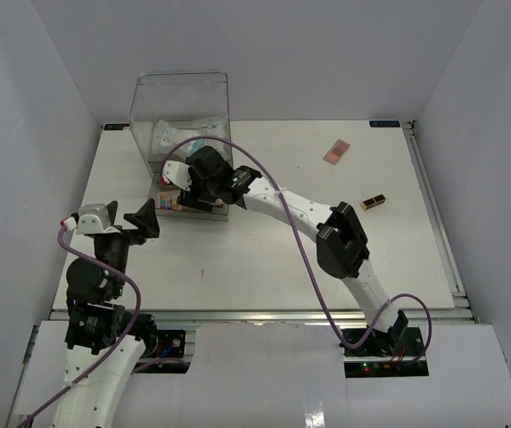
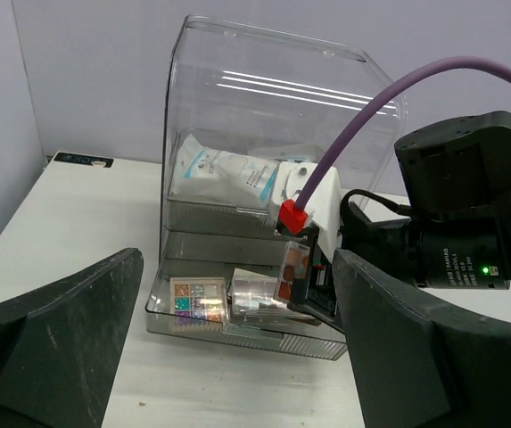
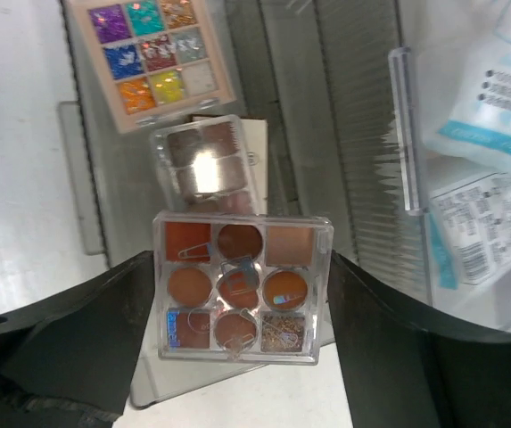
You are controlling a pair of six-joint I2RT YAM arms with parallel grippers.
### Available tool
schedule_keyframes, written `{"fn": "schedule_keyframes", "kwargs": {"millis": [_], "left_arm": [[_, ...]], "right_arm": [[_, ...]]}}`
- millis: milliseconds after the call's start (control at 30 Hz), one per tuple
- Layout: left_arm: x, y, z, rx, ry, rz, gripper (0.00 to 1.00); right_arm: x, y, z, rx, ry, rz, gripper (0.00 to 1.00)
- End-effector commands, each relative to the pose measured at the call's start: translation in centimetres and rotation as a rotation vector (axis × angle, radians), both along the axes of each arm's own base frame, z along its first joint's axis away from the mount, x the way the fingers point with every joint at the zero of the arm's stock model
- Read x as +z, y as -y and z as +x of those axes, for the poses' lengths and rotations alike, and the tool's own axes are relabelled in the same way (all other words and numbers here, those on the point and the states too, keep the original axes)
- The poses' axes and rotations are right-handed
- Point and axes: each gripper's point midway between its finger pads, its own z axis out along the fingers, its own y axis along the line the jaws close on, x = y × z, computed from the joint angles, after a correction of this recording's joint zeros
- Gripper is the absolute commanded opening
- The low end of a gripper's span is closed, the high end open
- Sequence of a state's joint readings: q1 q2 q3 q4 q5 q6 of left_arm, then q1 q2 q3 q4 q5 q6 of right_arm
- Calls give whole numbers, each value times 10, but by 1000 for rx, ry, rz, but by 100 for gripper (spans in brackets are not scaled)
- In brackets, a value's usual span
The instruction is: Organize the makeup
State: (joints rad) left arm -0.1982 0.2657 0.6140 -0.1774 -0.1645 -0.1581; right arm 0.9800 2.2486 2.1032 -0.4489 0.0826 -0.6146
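Note:
My right gripper [image 3: 242,263] is opening around a clear brown nine-pan eyeshadow palette [image 3: 237,294], at its two side edges above the pulled-out bottom drawer [image 2: 237,337] of the clear plastic box [image 1: 179,98]. In that drawer lie a glitter palette [image 3: 151,58] and a mauve palette [image 3: 206,165]. Blue-white packets [image 2: 228,174] rest on the box's upper level. A pink palette [image 1: 336,151] and a gold-black tube [image 1: 373,202] lie on the table to the right. My left gripper [image 1: 148,218] stands open in front of the box, holding nothing.
The right arm [image 1: 300,214] stretches diagonally across the table's middle, its purple cable [image 1: 273,192] looping above it. The table's raised rail [image 1: 433,205] runs along the right side. The enclosure's white walls close in the left, back and right.

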Motion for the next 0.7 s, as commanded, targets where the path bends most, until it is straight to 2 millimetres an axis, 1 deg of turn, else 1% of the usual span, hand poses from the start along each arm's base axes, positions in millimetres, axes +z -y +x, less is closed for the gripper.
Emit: {"fn": "schedule_keyframes", "kwargs": {"millis": [0,33,67,133,167,233,300,333,400,467,500,533,600,667], "left_arm": [[-3,3,3,-14,-12,4,98],[-3,3,3,-17,-12,5,98],[-3,4,4,-20,-14,7,98],[-6,6,6,-30,-25,13,98],[-6,8,7,-36,-29,15,98],[-10,14,10,-67,-43,23,98],[-10,22,12,-112,-47,38,98],[-12,27,14,-137,-51,46,98],[-17,50,15,-261,-60,74,98],[-23,71,18,-382,-88,91,98],[-26,83,19,-449,-105,98,98],[-28,92,20,-496,-116,88,98],[-32,107,22,-584,-144,71,98],[-44,127,29,-692,-235,17,98]], "right_arm": [[34,1,23,-54,100,88,93],[32,3,23,-54,92,89,96],[31,4,22,-53,84,91,97],[31,7,19,-47,66,98,94],[39,9,15,-36,62,113,93],[38,14,5,-23,30,117,90],[57,24,-10,3,8,144,90],[53,30,-21,31,-25,135,90],[80,51,-37,83,-69,196,90],[93,86,-45,112,-185,266,90],[98,110,-45,109,-255,320,90],[100,127,-41,81,-294,354,90],[93,184,-22,-45,-361,411,90],[85,226,-9,-146,-375,442,90]]}}
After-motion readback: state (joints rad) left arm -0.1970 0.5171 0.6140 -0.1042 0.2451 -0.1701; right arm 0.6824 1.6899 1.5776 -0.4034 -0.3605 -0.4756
